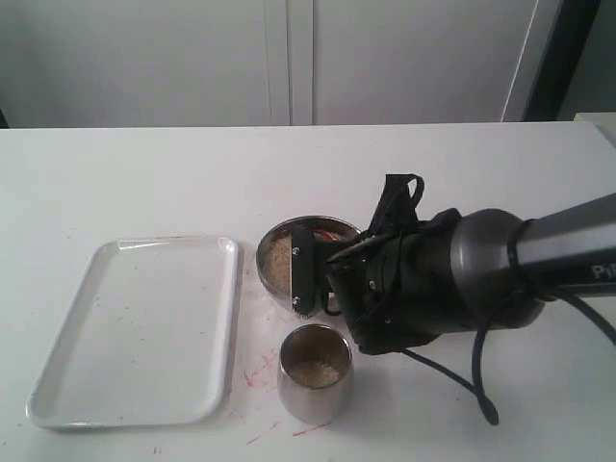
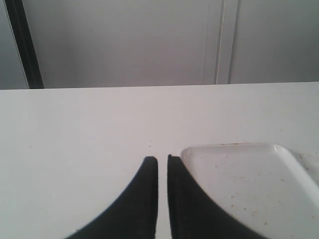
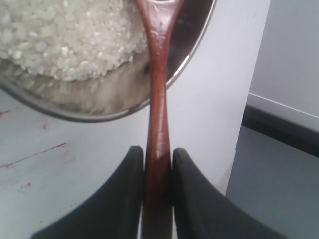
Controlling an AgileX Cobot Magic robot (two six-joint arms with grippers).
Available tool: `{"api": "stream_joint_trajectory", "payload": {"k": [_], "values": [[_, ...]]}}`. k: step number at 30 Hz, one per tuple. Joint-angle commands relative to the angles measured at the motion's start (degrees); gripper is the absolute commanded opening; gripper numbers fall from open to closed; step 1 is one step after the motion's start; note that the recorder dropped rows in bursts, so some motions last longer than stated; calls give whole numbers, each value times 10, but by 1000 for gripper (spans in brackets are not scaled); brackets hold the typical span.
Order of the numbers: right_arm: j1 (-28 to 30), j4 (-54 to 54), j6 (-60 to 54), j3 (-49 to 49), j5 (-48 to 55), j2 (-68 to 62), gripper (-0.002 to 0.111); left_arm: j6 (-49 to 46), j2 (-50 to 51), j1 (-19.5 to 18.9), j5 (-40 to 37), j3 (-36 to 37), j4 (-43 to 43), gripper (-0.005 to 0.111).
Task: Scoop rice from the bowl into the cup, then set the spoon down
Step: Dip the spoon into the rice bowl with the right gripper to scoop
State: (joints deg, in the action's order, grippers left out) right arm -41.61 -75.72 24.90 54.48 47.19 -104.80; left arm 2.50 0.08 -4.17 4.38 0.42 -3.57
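At the rim of the wide, shiny steel bowl (image 1: 269,284), the right gripper (image 3: 158,149) pinches the slim reddish-brown wooden spoon (image 3: 158,99) by its handle. Its head reaches in beside the pale rice (image 3: 60,40), likely to load a scoop. The small steel cup (image 1: 315,385) stands just beside the bowl.

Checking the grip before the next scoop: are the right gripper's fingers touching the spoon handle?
Touching. The right wrist view shows the spoon handle pinched between both fingers of the right gripper, no gap on either side.
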Motion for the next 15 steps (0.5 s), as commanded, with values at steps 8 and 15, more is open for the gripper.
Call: {"api": "stream_joint_trajectory", "payload": {"k": [8, 15], "values": [[7, 108, -74, 31, 2, 1, 0, 3, -1, 3, 2, -4, -3, 14], [10, 292, -206, 105, 14, 2, 0, 3, -1, 3, 2, -4, -3, 14]]}}
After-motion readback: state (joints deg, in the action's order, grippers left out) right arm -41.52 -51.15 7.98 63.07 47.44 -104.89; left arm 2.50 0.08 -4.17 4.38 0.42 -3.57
